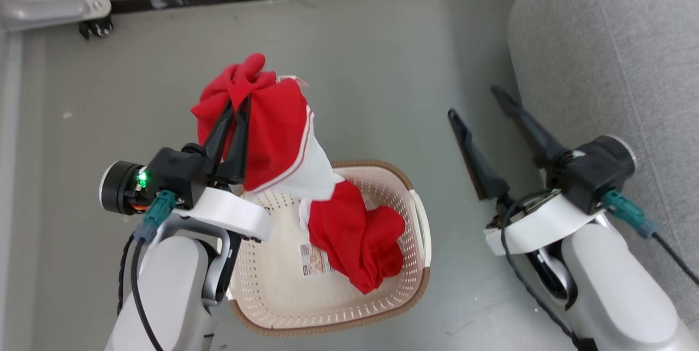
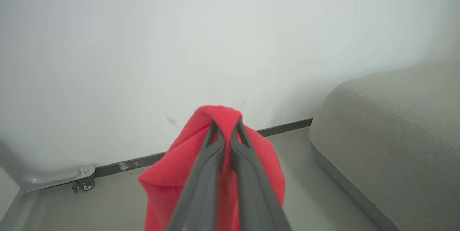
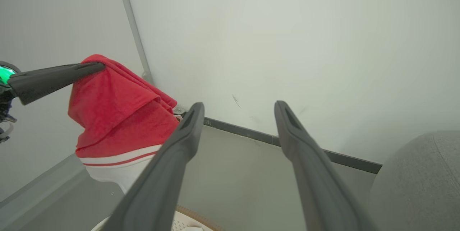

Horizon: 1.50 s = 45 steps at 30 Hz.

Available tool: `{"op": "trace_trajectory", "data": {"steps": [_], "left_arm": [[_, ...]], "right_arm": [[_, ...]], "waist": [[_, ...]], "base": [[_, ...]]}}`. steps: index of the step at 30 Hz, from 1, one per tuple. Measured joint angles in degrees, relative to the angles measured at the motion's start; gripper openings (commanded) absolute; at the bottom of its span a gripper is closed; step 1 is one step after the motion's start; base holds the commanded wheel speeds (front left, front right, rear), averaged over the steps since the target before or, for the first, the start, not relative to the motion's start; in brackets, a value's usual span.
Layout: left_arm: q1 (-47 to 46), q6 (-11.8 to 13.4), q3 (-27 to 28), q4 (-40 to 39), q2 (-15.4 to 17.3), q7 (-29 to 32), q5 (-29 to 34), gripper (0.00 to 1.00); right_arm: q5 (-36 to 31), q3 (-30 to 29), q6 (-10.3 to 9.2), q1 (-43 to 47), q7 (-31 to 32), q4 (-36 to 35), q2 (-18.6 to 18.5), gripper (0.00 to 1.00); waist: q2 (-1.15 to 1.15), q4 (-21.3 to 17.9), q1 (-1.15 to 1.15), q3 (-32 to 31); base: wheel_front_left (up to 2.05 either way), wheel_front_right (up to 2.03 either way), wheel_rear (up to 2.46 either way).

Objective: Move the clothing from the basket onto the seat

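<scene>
The bright red soft clothing with white trim (image 1: pixel 276 127) hangs centre-left, pinched by the left hand (image 1: pixel 240 102), with its lower end above the oval cream perforated basket (image 1: pixel 273 296). The grey upholstered seat (image 1: pixel 600 56), upper right, shows none yet. The right hand (image 1: pixel 474 101) is spread and empty. The carry across remains.

So the basket (image 1: pixel 273 296) sits on the floor (image 1: pixel 382 67), seat (image 1: pixel 611 67) off to its right, one piece of clothing (image 1: pixel 278 127) hanging above it, another inside.
</scene>
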Motion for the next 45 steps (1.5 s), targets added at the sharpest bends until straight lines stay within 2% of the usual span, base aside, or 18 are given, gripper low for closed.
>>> {"op": "trace_trajectory", "data": {"steps": [12, 30, 40, 45], "left_arm": [[2.0, -2.8, -1.6, -7.4, 1.3, -0.1, 1.1, 0.0], [3.3, -5.7, -2.4, -12.7, 3.0, -0.5, 1.0, 0.0], [5.1, -6.2, -3.8, -15.1, 2.9, -0.5, 0.3, 0.0], [5.5, -6.3, -4.8, -16.5, 2.6, -0.4, 0.2, 0.0]], "right_arm": [[6.3, 10.3, 0.0, 4.0, 3.0, -0.8, -3.4, 1.0], [17.8, 14.9, 0.0, 8.6, 6.7, -3.9, -7.9, 1.0], [20.7, 19.8, 0.0, 10.1, 8.7, -6.2, -11.0, 1.0], [18.8, 22.8, 0.0, 10.0, 9.3, -6.3, -13.4, 1.0]], "waist": [[0.0, 0.6, 0.0, -8.2], [0.0, 0.6, 0.0, -17.0], [0.0, 0.7, 0.0, -20.3], [0.0, 1.2, 0.0, -21.1]], "base": [[0.0, 0.0, 0.0], [0.0, 0.0, 0.0], [0.0, 0.0, 0.0], [0.0, 0.0, 0.0]]}}
